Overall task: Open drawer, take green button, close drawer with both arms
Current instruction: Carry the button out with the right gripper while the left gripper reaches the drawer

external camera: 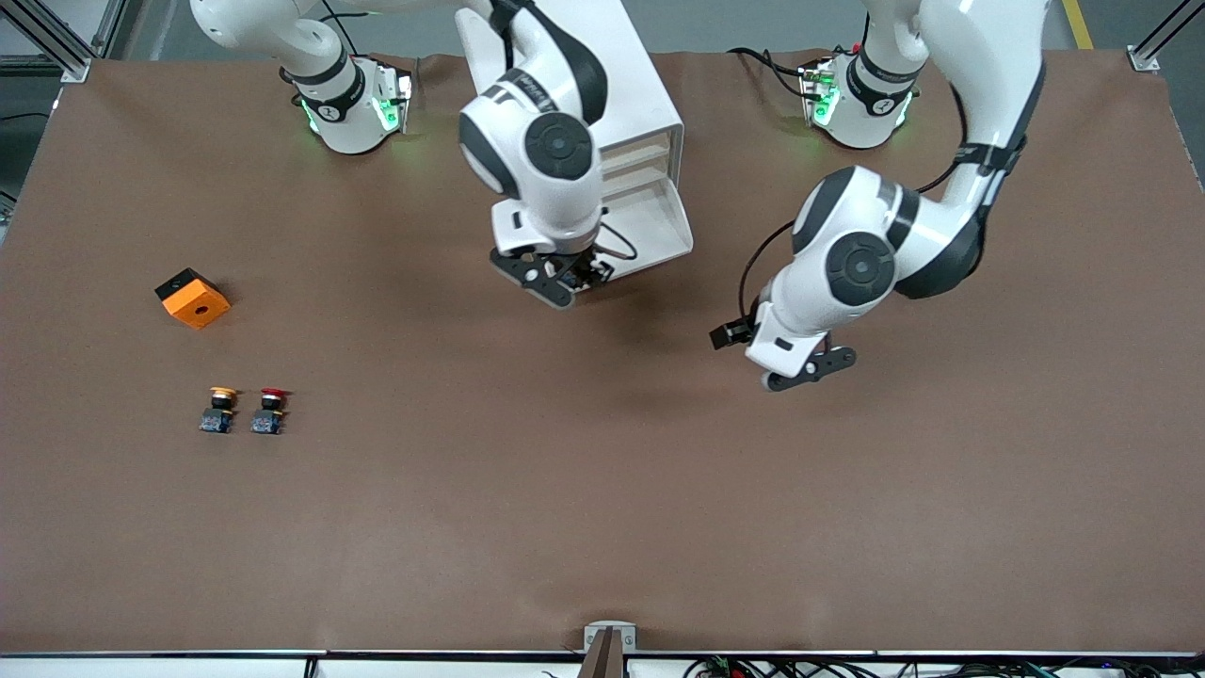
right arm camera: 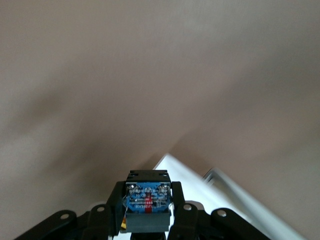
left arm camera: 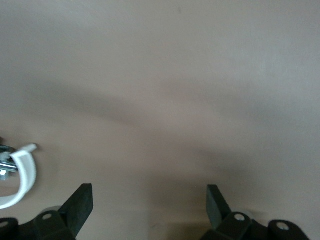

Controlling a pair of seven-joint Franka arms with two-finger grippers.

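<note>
Nearest the front camera, toward the right arm's end of the desk (external camera: 602,490), stand the yellow button (external camera: 220,410) and the red button (external camera: 270,411), side by side; slightly farther lies an orange block (external camera: 193,298).

Toward the left arm's end, the left end effector (external camera: 811,368) hangs over bare desk with its fingers (left arm camera: 80,205) spread wide and nothing between them; this arm is moving.

Farther still, the right end effector (external camera: 557,273) is just above the front edge of the open drawer (external camera: 650,231), the lowest of the cabinet (external camera: 640,104). It pinches the button (right arm camera: 147,200): the right wrist view shows the blue and black body clamped between the fingers (right arm camera: 180,200), contact face toward the camera. The green cap is hidden. The white drawer rim (right arm camera: 200,187) lies directly below the grip.

Step in hand, as judged: lifting the button clear of the drawer. To do it well, the right arm should rise straight until the body clears the rim, then carry it aside, keeping the grip square on the flat sides so that the button does not twist. The drawer is not yet closed; the left arm appears best placed to push its front strip squarely, so the tray does not jam.
</note>
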